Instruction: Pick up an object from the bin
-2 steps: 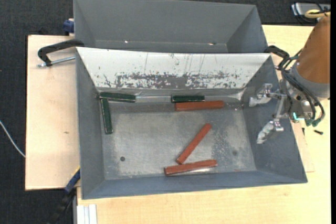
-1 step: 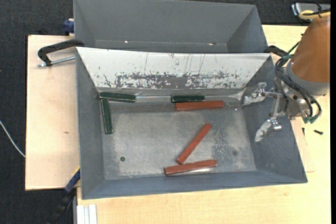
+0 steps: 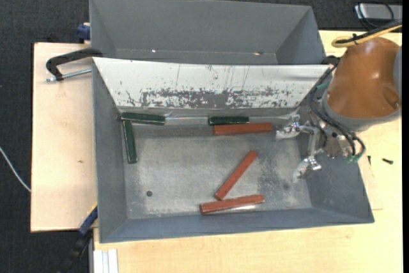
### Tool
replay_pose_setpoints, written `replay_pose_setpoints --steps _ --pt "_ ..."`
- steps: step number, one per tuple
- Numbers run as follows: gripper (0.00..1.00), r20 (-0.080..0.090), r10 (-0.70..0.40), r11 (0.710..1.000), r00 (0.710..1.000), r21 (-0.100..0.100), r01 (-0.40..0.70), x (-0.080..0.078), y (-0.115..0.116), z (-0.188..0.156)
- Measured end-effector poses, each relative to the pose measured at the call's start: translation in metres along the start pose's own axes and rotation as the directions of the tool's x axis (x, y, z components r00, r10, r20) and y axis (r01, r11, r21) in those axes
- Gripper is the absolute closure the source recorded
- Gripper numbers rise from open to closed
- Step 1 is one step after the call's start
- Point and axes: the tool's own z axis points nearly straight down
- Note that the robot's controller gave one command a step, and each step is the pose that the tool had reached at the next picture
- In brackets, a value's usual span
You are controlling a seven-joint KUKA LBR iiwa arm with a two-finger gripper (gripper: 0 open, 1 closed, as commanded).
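Six slim sticks lie on the floor of the grey bin point(image 3: 108, 156). The arm reaches in from the right, with its orange cover point(image 3: 365, 80) above the bin's right rim. The tool point(image 3: 299, 149) hangs low by the right wall, released: its two metal fingers point(image 3: 287, 130) stand apart with bare floor between them, grasping nothing. Nearest to it is a red-brown stick point(image 3: 243, 129) along the back wall, its right end just beside the farther finger. A dark green stick point(image 3: 228, 119) lies against that stick's far side. A second red-brown stick point(image 3: 236, 174) lies slantwise mid-floor, and a third point(image 3: 231, 204) lies by the front wall. Two more green sticks point(image 3: 130, 140) form a corner at back left.
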Motion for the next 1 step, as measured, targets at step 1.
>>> replay_pose_setpoints --steps 1 --pt "0.0 -0.007 0.128 0.992 0.992 -0.003 -0.128 -0.0075 0.0299 0.047"
